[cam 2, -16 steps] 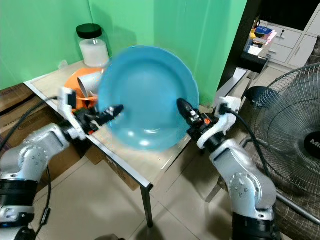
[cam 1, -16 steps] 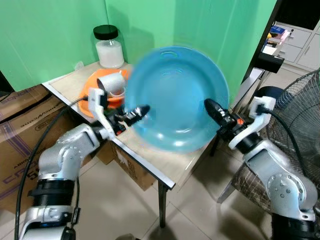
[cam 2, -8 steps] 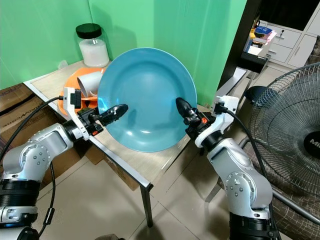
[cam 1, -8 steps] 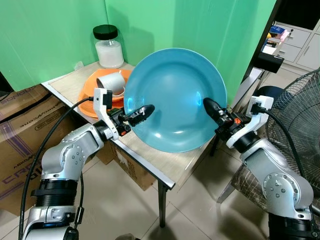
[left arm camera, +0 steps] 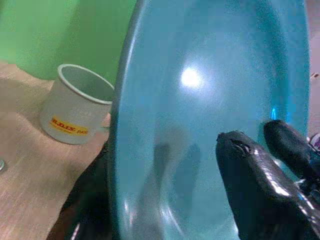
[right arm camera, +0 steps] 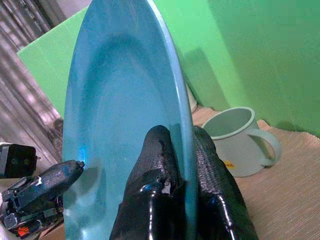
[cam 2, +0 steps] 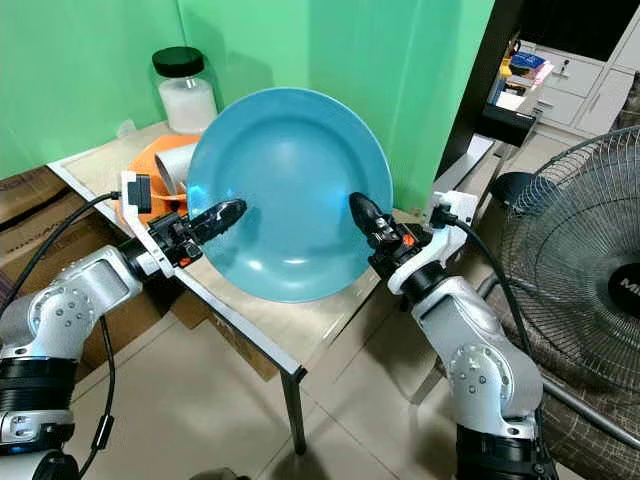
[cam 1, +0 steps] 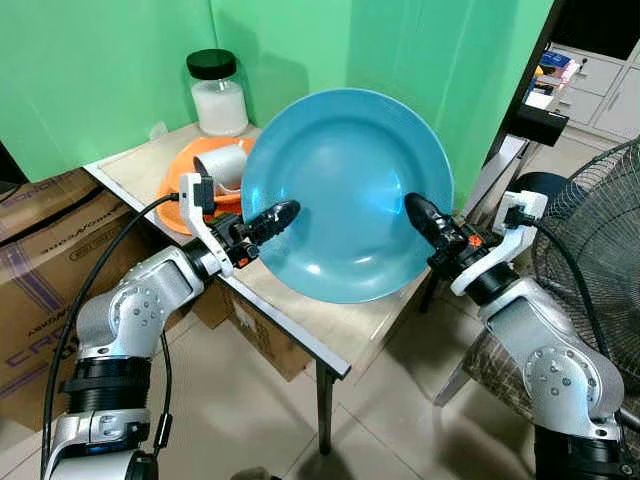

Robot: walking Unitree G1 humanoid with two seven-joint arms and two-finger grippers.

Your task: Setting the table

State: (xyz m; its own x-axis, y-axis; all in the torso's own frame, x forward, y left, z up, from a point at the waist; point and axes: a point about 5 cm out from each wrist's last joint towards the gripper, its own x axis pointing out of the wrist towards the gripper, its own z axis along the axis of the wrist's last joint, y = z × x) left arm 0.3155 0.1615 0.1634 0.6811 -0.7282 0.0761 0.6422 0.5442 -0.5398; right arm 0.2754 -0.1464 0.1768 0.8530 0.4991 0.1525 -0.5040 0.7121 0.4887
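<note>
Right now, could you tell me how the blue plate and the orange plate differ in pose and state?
The blue plate is held up nearly on edge above the table, while the orange plate lies flat on it. The left gripper and right gripper pinch the blue plate's opposite rims; neither touches the orange plate. The blue plate is bare; the orange one carries a white mug on its side. Both are round.

Head stereo pair looks forward and down over the table (cam 1: 300, 315); each wrist camera sights closely along its own black fingers. All views share the upright blue plate (cam 1: 345, 195).
</note>
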